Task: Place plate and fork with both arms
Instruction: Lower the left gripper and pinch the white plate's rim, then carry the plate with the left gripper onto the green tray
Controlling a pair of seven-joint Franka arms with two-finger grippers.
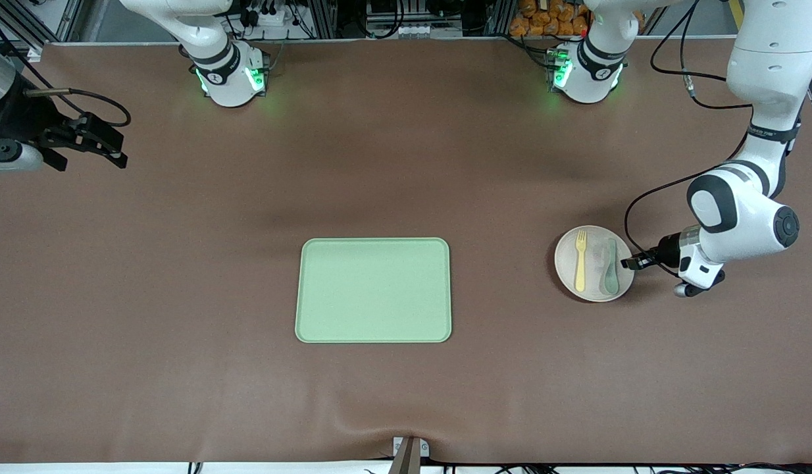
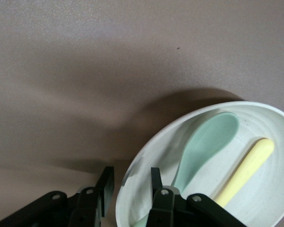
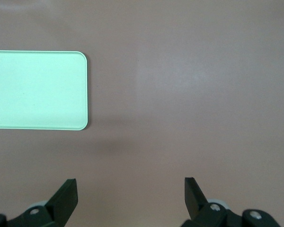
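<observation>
The pale plate [image 1: 566,245] lies on the brown table toward the left arm's end. The pale-yellow fork [image 1: 580,260] lies in it beside a grey-green spoon [image 1: 610,268]. My left gripper [image 1: 633,262] is low at the plate's edge. In the left wrist view the left gripper [image 2: 131,174] is open, with one finger outside the plate's rim [image 2: 143,161] and one inside. The fork's handle [image 2: 246,169] and the spoon [image 2: 209,142] show there too. My right gripper [image 1: 121,151] is open and empty, and waits in the air over the right arm's end of the table; it also shows in the right wrist view [image 3: 131,187].
A rectangular light-green tray [image 1: 373,289] lies mid-table, nearer to the front camera than the arm bases; it also shows in the right wrist view [image 3: 38,90]. The brown table top has a small metal bracket at its front edge [image 1: 409,434].
</observation>
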